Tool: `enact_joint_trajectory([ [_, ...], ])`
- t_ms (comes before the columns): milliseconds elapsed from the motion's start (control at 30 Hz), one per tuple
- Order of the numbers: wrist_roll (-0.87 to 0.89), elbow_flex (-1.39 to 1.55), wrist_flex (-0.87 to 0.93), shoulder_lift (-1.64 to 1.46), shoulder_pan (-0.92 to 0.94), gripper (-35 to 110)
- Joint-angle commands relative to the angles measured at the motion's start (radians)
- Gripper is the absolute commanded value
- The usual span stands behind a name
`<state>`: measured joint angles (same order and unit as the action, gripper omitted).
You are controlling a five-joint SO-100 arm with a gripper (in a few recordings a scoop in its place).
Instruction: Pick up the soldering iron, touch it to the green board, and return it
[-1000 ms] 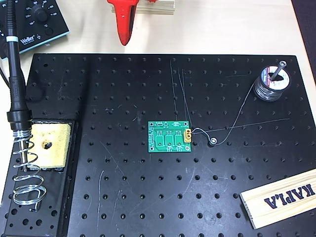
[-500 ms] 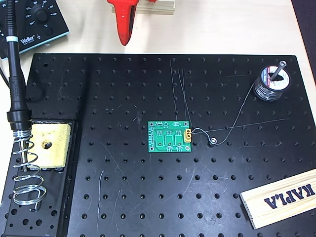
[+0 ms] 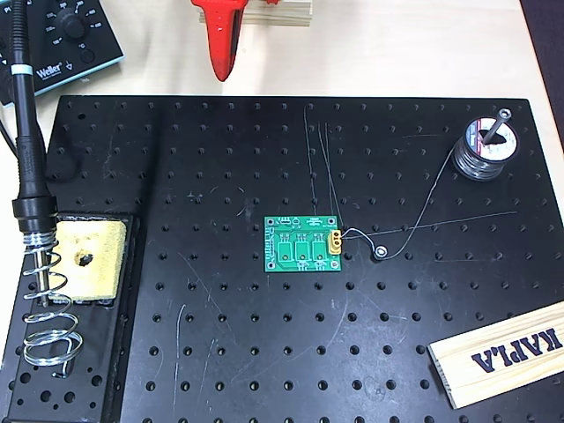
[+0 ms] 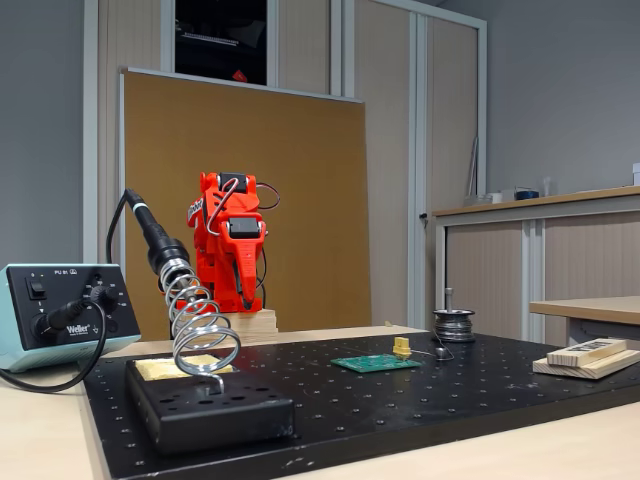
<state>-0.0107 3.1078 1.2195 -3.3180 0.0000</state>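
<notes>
The soldering iron (image 3: 25, 132) (image 4: 150, 232) rests in its coil-spring stand (image 3: 46, 317) (image 4: 200, 330) at the left edge of the black perforated board, handle slanting up and its tip inside the coil. Flat near the board's middle lies the green board (image 3: 303, 244) (image 4: 376, 363), its yellow connector on the right edge in the overhead view. My red gripper (image 3: 222, 70) (image 4: 243, 300) hangs folded at the back, beyond the far edge, pointing down, shut and holding nothing. It is well away from both the iron and the green board.
A yellow sponge (image 3: 85, 258) sits beside the coil. The Weller station (image 3: 66, 35) (image 4: 55, 312) stands at the back left. A solder spool (image 3: 483, 148) with loose wire trails toward the green board. A KAPLA wooden plank (image 3: 502, 352) lies at the front right.
</notes>
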Motion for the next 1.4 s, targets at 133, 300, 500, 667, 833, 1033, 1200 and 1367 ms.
enact_joint_trajectory([
  [133,-0.014,0.002,0.017,-0.009,-0.017,0],
  [300,-0.014,0.002,0.017,-0.009,-0.017,0],
  [500,-0.014,0.002,0.017,-0.009,-0.017,0],
  [667,-0.015,0.002,0.017,-0.008,-0.043,0],
  [833,-0.169,-0.014,0.023,-0.014,-0.011,0],
  [1033,-0.181,-0.169,0.069,-0.015,0.015,0],
  [1200,-0.179,-0.302,0.037,0.095,0.035,0],
  [1367,-0.255,-0.474,0.000,0.310,0.025,0],
])
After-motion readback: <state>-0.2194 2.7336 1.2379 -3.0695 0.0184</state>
